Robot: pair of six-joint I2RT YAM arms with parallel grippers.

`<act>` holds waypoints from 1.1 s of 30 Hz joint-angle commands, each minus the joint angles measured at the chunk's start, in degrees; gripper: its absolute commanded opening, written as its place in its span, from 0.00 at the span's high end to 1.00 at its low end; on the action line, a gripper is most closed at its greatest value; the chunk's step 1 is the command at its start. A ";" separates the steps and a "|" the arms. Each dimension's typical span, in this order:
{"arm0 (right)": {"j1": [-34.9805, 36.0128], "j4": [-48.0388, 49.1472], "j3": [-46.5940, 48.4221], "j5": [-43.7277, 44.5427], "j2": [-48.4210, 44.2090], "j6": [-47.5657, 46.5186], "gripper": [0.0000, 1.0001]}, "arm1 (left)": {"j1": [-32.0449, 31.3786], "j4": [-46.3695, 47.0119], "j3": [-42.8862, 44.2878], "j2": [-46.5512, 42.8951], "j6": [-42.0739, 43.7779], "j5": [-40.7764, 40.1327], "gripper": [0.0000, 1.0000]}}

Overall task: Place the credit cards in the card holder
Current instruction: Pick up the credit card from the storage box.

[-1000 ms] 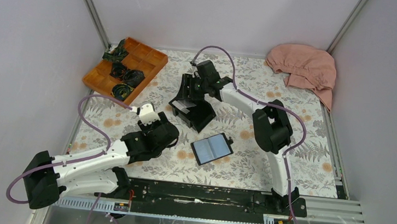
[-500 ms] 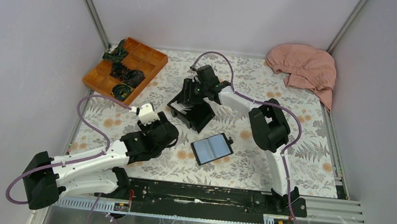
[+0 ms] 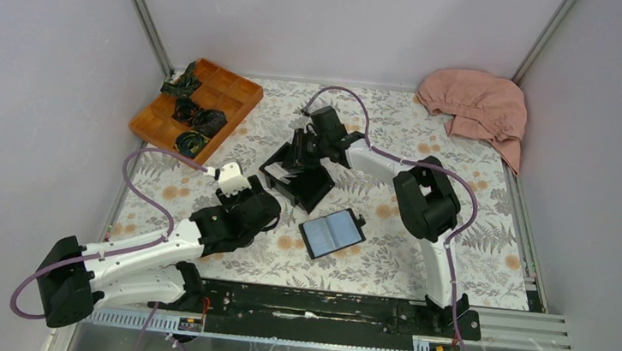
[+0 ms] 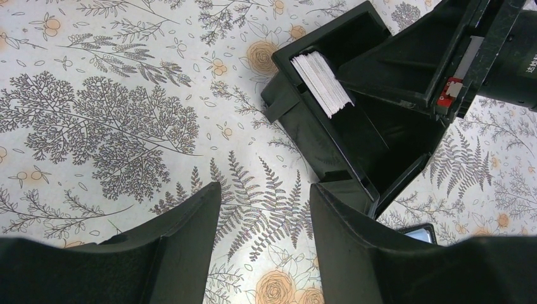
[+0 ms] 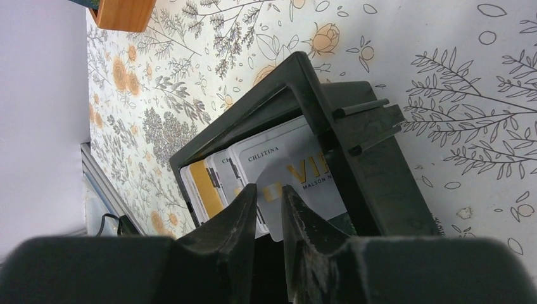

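At the middle of the tabletop, the right gripper (image 5: 269, 190) reaches down into a rigid black open-topped box (image 5: 373, 183). Its jaws stand only a narrow gap apart. The fingertips (image 5: 244, 206) lie over the face of the front card (image 5: 285, 158), a pale grey rectangle with gold lettering. Whether the card is clamped cannot be told. Behind the front card stand more thin white, grey and yellow credit cards (image 5: 206, 190), leaning as a stack against the box's wall. In the left wrist view the stack shows edge-on as a white bundle.

Just beside the box, on the side toward the tabletop's near edge, lies the card holder (image 3: 332, 233). It is a small black bifold wallet, spread open with its blue-grey pockets facing up and no card on it.

The left gripper (image 4: 265, 189) hangs over the floral-patterned tabletop (image 3: 491, 236), left of the box and toward the near edge. Its jaws are spread apart with nothing between them.

An orange wooden tray (image 3: 242, 91) with square compartments sits at the far left corner and holds several dark bundles (image 3: 197, 117). A crumpled pink cloth (image 3: 478, 106) lies at the far right corner.
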 commanded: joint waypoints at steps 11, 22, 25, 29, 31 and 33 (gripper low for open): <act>1.43 -6.21 -0.34 4.65 -4.55 -7.27 0.52 | 1.27 3.15 -0.70 0.67 1.25 -0.41 0.39; 2.58 -7.98 -0.41 8.42 -4.30 -13.03 0.49 | 2.94 5.96 -0.59 3.69 2.91 2.51 0.39; 3.25 -9.31 0.62 9.94 -3.55 -14.24 0.50 | 3.73 7.03 -0.61 5.24 3.01 3.50 0.39; 3.81 -10.09 1.03 10.89 -3.20 -15.04 0.54 | 4.84 8.56 -1.24 6.15 2.93 4.59 0.39; 3.92 -10.13 0.95 10.54 -3.42 -15.14 0.54 | 5.44 9.05 -1.56 6.38 2.88 4.98 0.39; 4.03 -9.95 0.71 10.35 -3.96 -15.26 0.53 | 6.14 9.66 -2.03 6.79 2.92 5.40 0.39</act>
